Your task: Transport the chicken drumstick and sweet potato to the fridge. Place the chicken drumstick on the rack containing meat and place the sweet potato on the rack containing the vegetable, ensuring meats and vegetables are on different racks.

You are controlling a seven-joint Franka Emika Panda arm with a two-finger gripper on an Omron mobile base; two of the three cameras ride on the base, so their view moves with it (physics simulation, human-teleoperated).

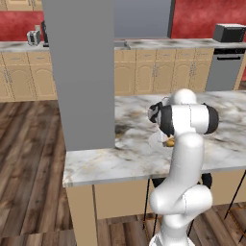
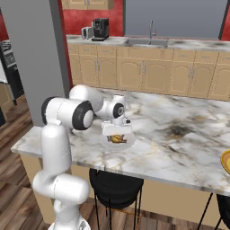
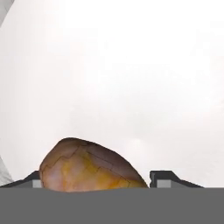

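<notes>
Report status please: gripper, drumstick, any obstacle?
Gripper down over white plate on the marble island counter. Chicken drumstick between the fingertips, grip not confirmed. No obstacle seen near it.

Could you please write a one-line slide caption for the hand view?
Gripper lowered over a white plate, its fingertips flanking the golden-orange chicken drumstick.

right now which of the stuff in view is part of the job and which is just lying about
Job: golden-orange lumpy chicken drumstick on the white plate; two-finger gripper down around it.
Lying about: silver toaster, black coffee machine, steel sink tap, black stool.
</notes>
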